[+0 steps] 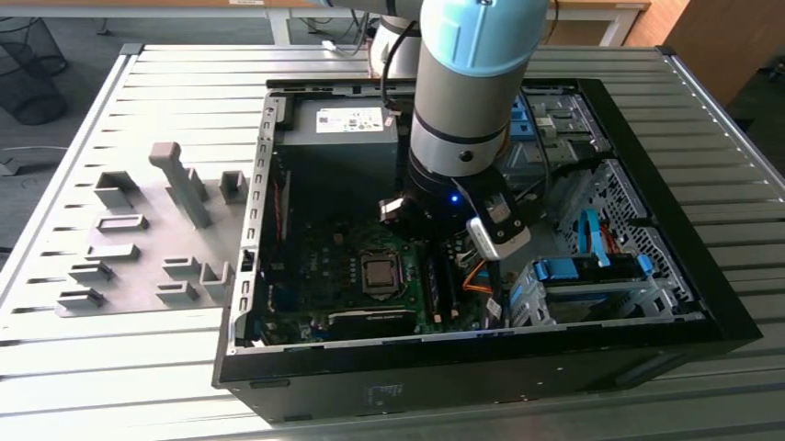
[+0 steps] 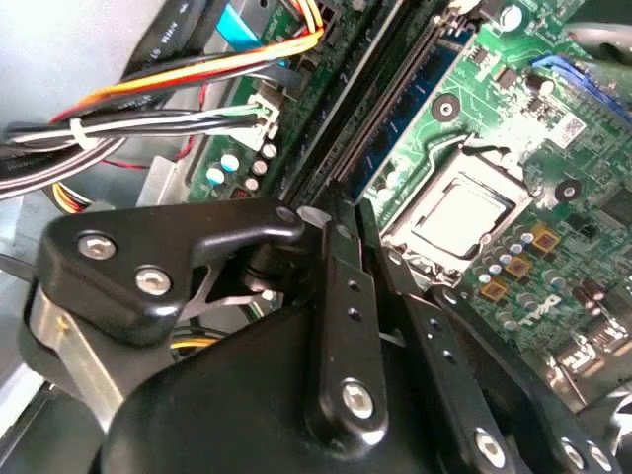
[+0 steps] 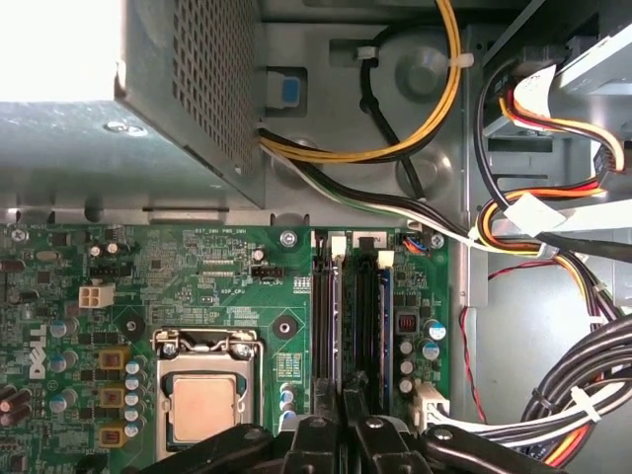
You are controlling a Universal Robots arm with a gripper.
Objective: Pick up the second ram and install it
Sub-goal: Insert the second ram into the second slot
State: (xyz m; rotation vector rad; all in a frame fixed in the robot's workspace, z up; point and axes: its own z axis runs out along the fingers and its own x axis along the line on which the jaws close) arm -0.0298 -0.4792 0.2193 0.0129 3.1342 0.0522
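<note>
- The slatted metal table (image 1: 147,367) carries the open computer case (image 1: 687,322); everything else is placed against that case.
- The arm (image 1: 472,83) reaches down from above into the middle of the case, over the motherboard (image 1: 319,276) that lies on the case floor.
- The grey power supply (image 3: 188,99) sits at the far end of the case from the motherboard's socket, with bundled coloured cables (image 3: 553,237) running along the case wall beside it.
- A grey holder plate (image 1: 135,239) with upright blocks lies on the table outside the case, on the exterior view's left.
- The processor socket (image 3: 202,395) sits on the motherboard, just beside the black memory slots (image 3: 341,316).
- The gripper (image 3: 342,415) hangs low inside the case, directly over the memory slots; its black fingers (image 2: 341,267) stand nearly together, with only a narrow gap.
- The second ram (image 2: 410,109) appears to lie along one of the slots as a bluish strip, its near end running in between the fingers; whether the fingers actually clamp it I cannot tell.
</note>
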